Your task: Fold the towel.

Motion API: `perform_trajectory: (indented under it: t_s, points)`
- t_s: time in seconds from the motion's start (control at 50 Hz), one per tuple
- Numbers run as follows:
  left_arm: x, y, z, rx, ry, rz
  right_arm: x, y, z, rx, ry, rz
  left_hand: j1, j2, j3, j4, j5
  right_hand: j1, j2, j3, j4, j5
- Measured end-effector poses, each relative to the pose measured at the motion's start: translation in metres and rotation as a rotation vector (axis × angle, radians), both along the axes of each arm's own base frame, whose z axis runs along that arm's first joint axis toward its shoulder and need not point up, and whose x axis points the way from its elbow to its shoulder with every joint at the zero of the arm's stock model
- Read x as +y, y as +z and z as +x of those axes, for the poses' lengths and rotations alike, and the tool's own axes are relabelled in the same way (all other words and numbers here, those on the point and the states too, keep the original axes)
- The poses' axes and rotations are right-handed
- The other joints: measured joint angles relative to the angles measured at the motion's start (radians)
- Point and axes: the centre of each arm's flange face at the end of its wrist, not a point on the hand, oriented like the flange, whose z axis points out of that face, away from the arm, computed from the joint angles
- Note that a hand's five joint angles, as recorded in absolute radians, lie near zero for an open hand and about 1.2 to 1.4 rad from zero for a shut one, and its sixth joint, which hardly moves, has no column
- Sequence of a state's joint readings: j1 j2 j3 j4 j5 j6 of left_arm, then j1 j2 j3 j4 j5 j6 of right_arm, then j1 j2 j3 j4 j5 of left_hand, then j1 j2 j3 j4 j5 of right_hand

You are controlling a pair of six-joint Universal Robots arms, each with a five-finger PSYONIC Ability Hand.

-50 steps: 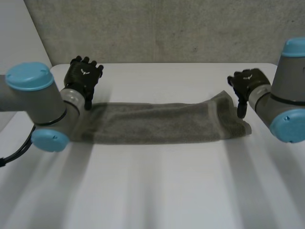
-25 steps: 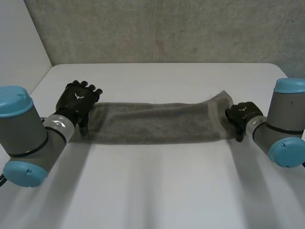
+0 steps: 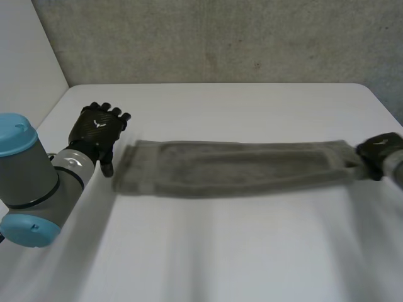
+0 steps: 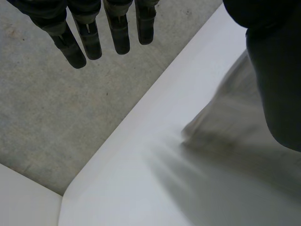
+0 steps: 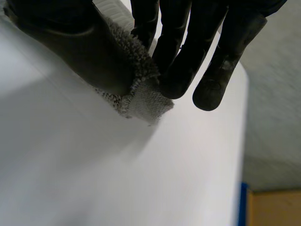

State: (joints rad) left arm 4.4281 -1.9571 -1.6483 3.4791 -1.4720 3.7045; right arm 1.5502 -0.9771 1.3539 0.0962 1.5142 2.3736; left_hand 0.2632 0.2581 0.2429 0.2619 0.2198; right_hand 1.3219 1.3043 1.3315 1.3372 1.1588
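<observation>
Lying as a long strip across the tabletop (image 3: pixel 208 251): towel (image 3: pixel 233 168) | right hand (image 3: pixel 380 151) pinched its end corner between thumb and fingers (image 5: pixel 176 52) | left hand (image 3: pixel 97 129) hung relaxed, empty, just beside the other end | risk: thin pinch could slip; one-sided pull could skew strip | grey wall (image 3: pixel 220 38) behind, nothing obstructing.

The grey-green terry towel (image 3: pixel 233 167), folded into a long narrow strip, lies flat on the white counter (image 3: pixel 220 251) across the frame's middle, from left of centre to the right edge, its right corner pinched by the right hand (image 3: pixel 381 149).
</observation>
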Motion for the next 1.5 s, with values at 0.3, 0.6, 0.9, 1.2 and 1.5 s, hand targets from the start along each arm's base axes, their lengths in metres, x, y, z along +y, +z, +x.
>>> perform_trajectory:
  t_s: [0.3,0.6,0.9,1.2,1.5]
  points:
    - [0.004,0.006,0.0,0.008,-0.001,-0.011,-0.02,0.073,-0.032,0.083,-0.061,-0.22,-0.001,0.0,0.0,0.0,0.0,0.002,0.0,0.0,0.0,0.0]
    - [0.009,0.027,-0.007,0.108,-0.01,-0.038,0.109,0.097,0.221,-0.181,0.591,-0.346,-0.001,0.0,0.0,0.0,0.0,0.006,0.0,0.014,0.0,0.0]
    - [0.021,0.023,-0.017,0.111,-0.047,-0.02,0.183,0.001,0.291,-0.121,0.849,-0.201,-0.002,0.0,0.0,0.0,0.0,-1.052,-1.047,-1.057,-1.067,-1.092]
    - [0.027,0.022,-0.027,0.11,-0.079,-0.017,0.148,0.051,0.214,-0.291,0.581,-0.149,-0.002,0.0,0.0,0.0,0.0,-1.093,-1.061,-1.089,-1.087,-1.097]
    - [0.043,0.019,-0.045,0.109,-0.141,-0.006,0.131,-0.008,0.132,-0.216,0.392,-0.007,-0.002,0.0,0.0,0.0,0.0,-0.925,-0.916,-0.938,-0.937,-0.921]
